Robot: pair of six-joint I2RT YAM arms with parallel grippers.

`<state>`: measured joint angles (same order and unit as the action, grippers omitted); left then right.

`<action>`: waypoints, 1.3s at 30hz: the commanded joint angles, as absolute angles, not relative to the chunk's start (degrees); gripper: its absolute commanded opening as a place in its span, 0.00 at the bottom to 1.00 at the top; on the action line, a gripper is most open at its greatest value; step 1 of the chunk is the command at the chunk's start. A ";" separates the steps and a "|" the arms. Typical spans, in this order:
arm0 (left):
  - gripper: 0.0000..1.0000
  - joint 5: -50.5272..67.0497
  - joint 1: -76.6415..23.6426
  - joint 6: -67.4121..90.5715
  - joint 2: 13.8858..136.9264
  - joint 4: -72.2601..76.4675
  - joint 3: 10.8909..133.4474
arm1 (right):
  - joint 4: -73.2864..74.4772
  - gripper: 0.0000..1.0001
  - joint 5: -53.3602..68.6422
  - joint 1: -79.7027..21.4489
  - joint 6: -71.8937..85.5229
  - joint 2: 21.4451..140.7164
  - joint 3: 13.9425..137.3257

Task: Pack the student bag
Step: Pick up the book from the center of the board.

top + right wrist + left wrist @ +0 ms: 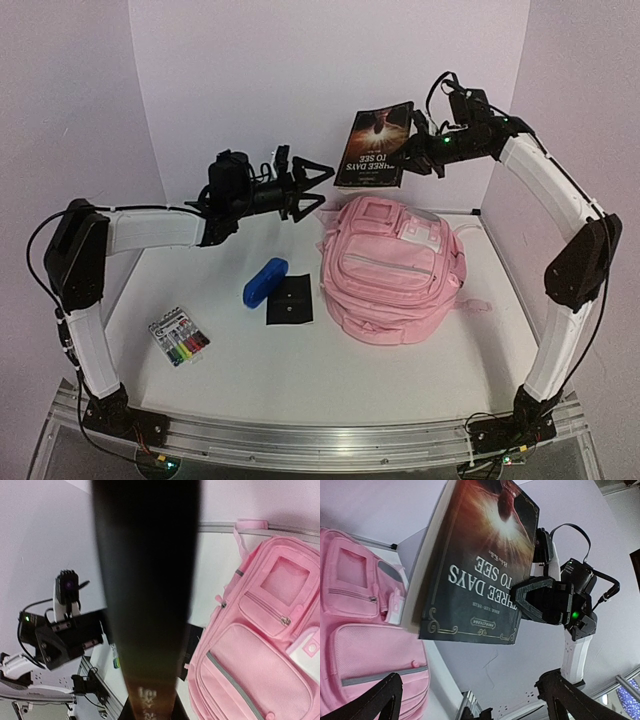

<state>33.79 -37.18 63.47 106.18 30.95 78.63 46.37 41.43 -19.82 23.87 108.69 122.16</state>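
The student bag (390,265), a big pink backpack with grey trim, lies flat on the white table; it also fills the left of the left wrist view (355,630) and the right of the right wrist view (260,645). Above its far end hangs a dark book (375,147) titled "Three Days to See", held upright in the air. My right gripper (412,145) is shut on the book's right edge; the book's spine (147,590) blocks the right wrist view. My left gripper (318,185) hovers open to the left of the bag, facing the book (480,560), with nothing between its fingers.
A blue case (265,280) and a black square pouch (290,300) lie left of the bag. A pack of coloured markers (180,338) sits nearer the front left. White walls close in the table at the back and both sides.
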 commanded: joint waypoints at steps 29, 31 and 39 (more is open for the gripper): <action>0.00 24.76 -35.98 80.61 117.20 52.97 87.98 | 8.88 0.57 46.67 -21.65 42.88 98.22 95.22; 0.00 26.39 -34.80 78.10 113.13 48.26 84.04 | 15.41 0.73 44.98 -20.76 33.49 96.81 94.03; 0.00 30.99 -33.96 64.58 95.46 23.93 71.04 | 43.17 0.75 30.96 -23.60 -12.99 88.34 85.93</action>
